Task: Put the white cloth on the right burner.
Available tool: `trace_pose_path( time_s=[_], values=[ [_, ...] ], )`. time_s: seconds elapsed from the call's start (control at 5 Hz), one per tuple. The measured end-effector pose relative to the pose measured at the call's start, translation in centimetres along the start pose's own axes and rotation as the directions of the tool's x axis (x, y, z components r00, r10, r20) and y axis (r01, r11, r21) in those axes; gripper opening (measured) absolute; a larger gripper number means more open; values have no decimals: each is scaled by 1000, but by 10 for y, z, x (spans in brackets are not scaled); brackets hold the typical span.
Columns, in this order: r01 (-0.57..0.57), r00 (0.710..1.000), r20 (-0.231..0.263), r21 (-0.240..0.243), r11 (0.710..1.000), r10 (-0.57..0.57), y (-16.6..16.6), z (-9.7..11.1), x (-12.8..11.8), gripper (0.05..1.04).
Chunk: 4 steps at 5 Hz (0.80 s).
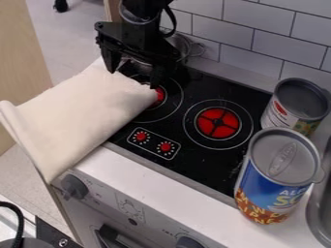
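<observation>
Lining up, you've got the white, soft-looking folded cloth (87, 114) down and left of the black two-finger gripper (134, 79) in view, upper end right by the fingertips. Jaws are spread; can't tell if they touch fabric. Long axis slants upper right to lower left, over part of the left burner and past the stove's edge. The red-centred right burner (218, 122) is opposite, so you'd likely grip that upper end and drag rightward.

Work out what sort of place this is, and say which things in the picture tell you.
Probably a toy or mock-up kitchen: there is a black stovetop with red burners, a tiled wall and food cans.
</observation>
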<state>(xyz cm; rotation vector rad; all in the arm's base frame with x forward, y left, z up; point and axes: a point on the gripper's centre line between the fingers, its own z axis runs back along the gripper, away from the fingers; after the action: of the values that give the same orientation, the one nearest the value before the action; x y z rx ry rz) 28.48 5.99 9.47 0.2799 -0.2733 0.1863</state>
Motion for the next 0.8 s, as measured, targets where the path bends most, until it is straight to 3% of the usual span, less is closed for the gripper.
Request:
trace_pose_path(
  time_s=[0.2,0.4,0.6,0.8],
  values=[
    [11,1000,-28,-4,1000,-11,-1,-6,-5,1001],
    [101,992,-75,-36,994,-104,17,-12,-12,1000],
    [151,987,-37,-69,986,-154,44,-14,-10,1000],
    [210,975,-59,-84,974,-216,63,-18,-14,952]
  ],
)
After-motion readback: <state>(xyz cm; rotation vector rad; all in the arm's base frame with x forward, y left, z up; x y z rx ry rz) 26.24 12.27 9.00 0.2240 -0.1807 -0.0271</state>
